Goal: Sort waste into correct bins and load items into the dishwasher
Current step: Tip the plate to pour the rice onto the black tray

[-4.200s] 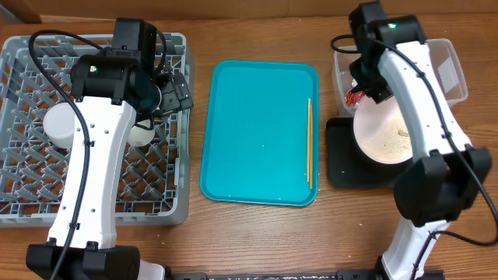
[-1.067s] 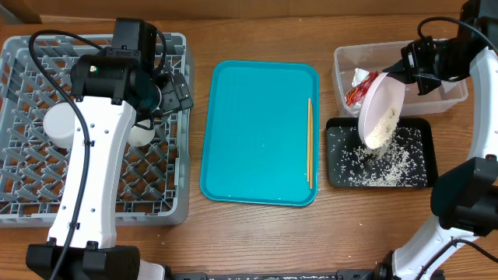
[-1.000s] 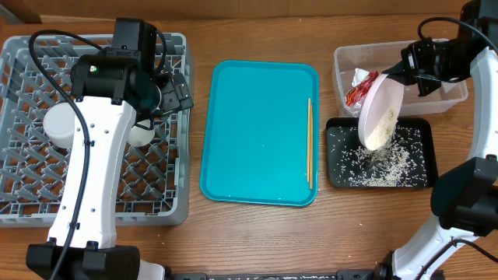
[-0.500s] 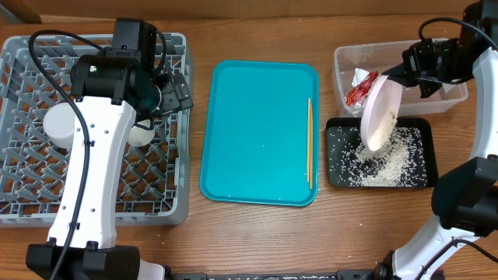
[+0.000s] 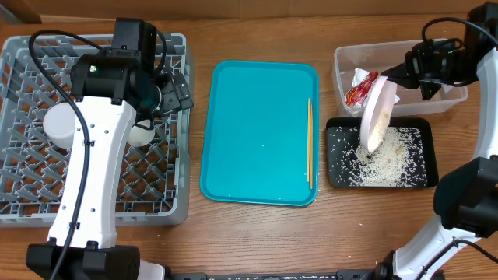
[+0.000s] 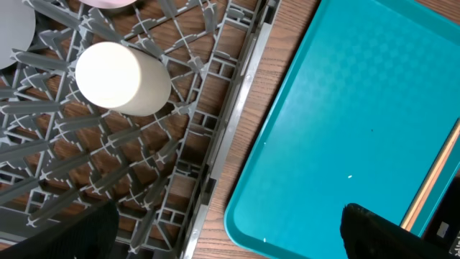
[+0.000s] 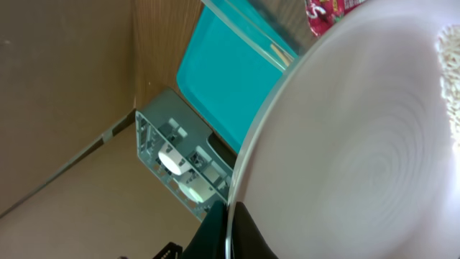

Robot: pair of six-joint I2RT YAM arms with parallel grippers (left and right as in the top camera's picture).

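I tip rice [image 5: 381, 165] into the black tray [image 5: 429, 152], right end effector [image 5: 398, 75] shut on the plate [image 5: 377, 115] rim. Left end effector [image 5: 180, 92] hangs wide open and empty. Next, I judge, the plate needs lowering into the black tray.

Wooden table [image 5: 257, 233], mid-brown, matte, grain running left to right. Plain brown board [image 7: 57, 86] beyond its edge, one pale seam crossing it. Lit evenly and softly; shadows faint.

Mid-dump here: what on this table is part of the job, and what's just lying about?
Job: tilted white plate, rice grains, black tray, clear tub, red wrapper, grey dish rack, white cup.
Lying about: teal serving tray, wooden chopsticks on it.
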